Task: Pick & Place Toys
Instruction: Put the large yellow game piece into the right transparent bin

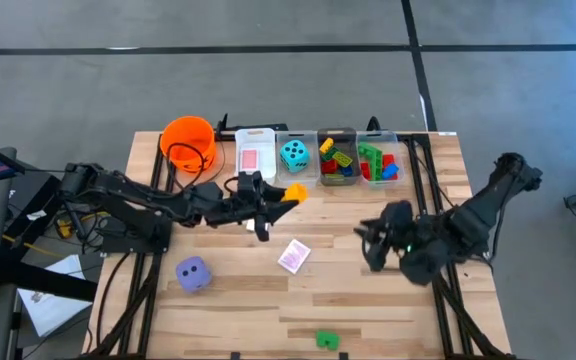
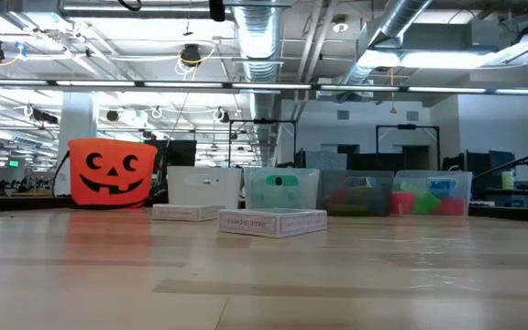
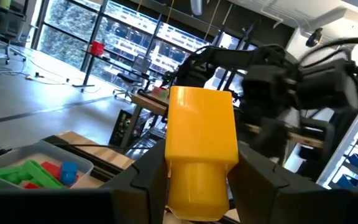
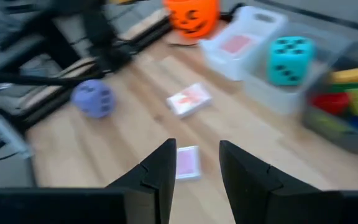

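My left gripper (image 1: 286,194) hangs above the table in front of the row of bins, shut on a yellow brick (image 3: 201,137). My right gripper (image 1: 373,240) is over the table's right part, open a little with nothing between its fingers (image 4: 160,174). A purple die (image 1: 193,273) rests on the table at the near left, and a green brick (image 1: 327,341) lies by the near edge. One pink-backed card pack (image 1: 294,256) lies flat mid-table. The right wrist view shows a second pack (image 4: 189,99) farther off. A teal die (image 1: 294,155) sits in a clear bin. My left gripper pinches the yellow brick between its two fingers, one on each opposite side (image 3: 171,171), at the end of the brick nearest the wrist. The fingers come roughly level from the table's left. The brick sticks out past the fingertips, lifted clear of the table.
An orange pumpkin bucket (image 1: 188,142) stands at the far left. Beside it are a white bin (image 1: 255,155) holding a pink card and clear bins (image 1: 337,158) (image 1: 380,160) with several coloured bricks. Bare wood lies along the near half of the table.
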Controlling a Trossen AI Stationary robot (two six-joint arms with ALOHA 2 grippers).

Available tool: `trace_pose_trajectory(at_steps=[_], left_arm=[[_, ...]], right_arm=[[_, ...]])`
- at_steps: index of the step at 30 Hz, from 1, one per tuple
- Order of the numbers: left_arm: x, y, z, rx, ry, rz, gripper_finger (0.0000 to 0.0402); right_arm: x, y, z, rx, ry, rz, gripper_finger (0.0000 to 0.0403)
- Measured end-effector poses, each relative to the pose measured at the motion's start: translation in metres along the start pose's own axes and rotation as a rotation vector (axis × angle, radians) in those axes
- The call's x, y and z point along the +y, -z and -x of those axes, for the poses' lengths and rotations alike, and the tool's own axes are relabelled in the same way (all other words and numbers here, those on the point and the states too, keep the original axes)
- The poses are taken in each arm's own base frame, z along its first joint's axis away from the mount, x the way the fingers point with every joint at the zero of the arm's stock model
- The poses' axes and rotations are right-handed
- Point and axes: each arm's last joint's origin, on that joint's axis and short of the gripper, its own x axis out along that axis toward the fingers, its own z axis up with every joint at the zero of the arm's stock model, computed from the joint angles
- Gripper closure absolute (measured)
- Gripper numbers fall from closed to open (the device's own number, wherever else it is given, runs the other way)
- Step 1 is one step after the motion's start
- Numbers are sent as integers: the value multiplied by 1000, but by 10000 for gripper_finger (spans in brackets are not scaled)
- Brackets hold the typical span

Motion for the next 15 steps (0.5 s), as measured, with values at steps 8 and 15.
trace_pose_trajectory(at_steps=[8, 15], left_arm=[[23, -9, -7, -38, -74, 3, 272], [48, -18, -13, -84, -136, 174, 272]], right_arm=[[-54, -32, 7, -8, 167, 121, 284], [-85, -58, 19, -59, 194, 287, 285]])
